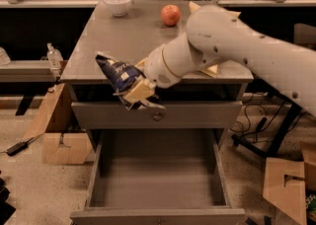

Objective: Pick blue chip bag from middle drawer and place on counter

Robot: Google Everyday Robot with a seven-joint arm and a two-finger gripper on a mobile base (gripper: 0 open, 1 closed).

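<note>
My gripper (pixel 134 92) is shut on the blue chip bag (pixel 116 72), a small crumpled dark blue bag with white lettering. It holds the bag in the air at the height of the counter's front edge, in front of its left half. The counter (pixel 118 36) is the grey top of the cabinet. The middle drawer (pixel 155 179) stands pulled open below, its grey floor bare. My white arm reaches in from the right and covers the right part of the counter.
A white bowl (pixel 118 3) and a red apple (pixel 170 15) sit at the back of the counter. A yellow bag's corners (pixel 212 69) show behind my arm. Cardboard boxes (pixel 61 142) lie on the floor left and right (pixel 284 187). A shut drawer front with a knob (pixel 157 116) is above the open drawer.
</note>
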